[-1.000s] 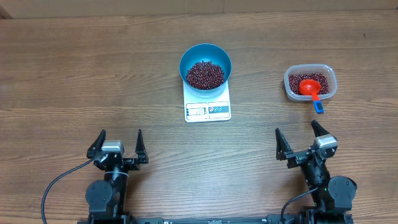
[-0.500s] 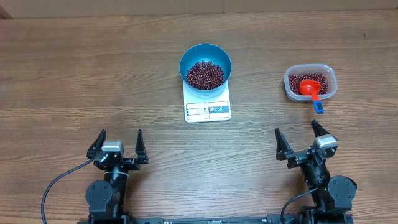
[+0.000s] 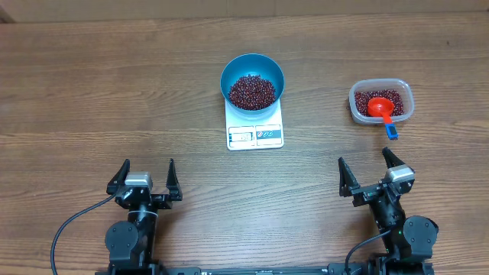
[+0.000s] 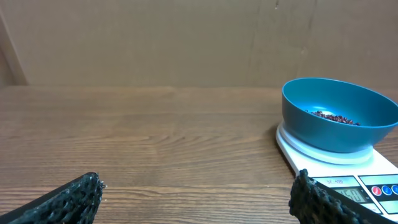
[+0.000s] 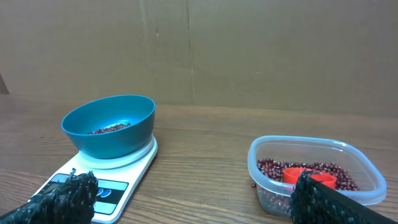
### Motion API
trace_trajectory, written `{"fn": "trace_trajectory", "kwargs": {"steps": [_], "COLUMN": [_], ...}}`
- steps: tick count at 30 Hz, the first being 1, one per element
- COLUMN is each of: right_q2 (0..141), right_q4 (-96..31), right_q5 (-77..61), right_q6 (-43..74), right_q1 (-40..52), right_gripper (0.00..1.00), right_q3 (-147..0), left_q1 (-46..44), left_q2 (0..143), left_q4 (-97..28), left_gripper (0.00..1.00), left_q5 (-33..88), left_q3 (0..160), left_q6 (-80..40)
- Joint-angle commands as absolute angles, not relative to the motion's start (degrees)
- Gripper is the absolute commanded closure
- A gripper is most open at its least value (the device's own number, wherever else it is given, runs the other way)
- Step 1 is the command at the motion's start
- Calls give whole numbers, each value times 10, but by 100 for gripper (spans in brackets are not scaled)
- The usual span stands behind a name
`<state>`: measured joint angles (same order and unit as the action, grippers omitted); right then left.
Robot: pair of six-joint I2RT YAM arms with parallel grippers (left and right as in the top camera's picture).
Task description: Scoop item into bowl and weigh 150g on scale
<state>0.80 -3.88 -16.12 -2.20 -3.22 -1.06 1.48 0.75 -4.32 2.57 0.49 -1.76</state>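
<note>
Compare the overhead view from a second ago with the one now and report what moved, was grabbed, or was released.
Nothing visibly changed. The left pincer and right pincer remain open and empty at the near side. The round deep blue bowl of dark red-brown beans stays on the flat white rectangular scale, and the orange plastic scoop stays in the clear plastic tub.
</note>
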Motion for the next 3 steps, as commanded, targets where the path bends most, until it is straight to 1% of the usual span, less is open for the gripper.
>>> {"fn": "trace_trajectory", "kwargs": {"steps": [1, 3], "right_q2": [2, 2], "right_q4": [-33, -33], "right_q5": [-166, -166], "right_q6": [-33, -33], "right_q1": [-31, -31], "right_gripper": [0, 0], "right_q3": [-4, -4], "left_q1": [12, 12], "left_q2": [3, 3], "left_q4": [-44, -44], "left_gripper": [1, 1], "left_q5": [24, 24], "left_q3": [3, 3], "left_q6": [-28, -28]}}
